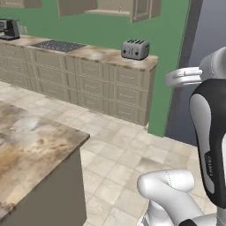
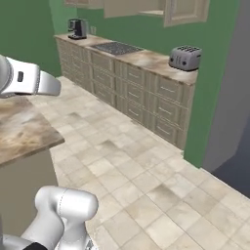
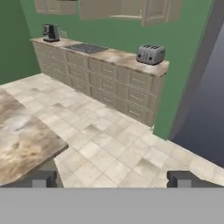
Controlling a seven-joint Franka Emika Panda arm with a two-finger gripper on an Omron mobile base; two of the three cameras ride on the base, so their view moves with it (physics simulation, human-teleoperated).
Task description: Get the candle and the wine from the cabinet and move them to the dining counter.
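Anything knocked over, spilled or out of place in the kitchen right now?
Nothing stands out. The toaster and coffee machine stand upright on the worktop, both doors of one wall cabinet hang open, and the floor and dining counter show no spills.

One marking can be made out: small pale lettering running lengthwise down the dark panel of the robot arm [image 1: 211, 170] in the left base view (too small and blurred to read as words). The toaster [image 1: 135, 49], the coffee machine [image 1: 9, 29] and the cabinet [image 1: 140, 9] doors carry no legible label.
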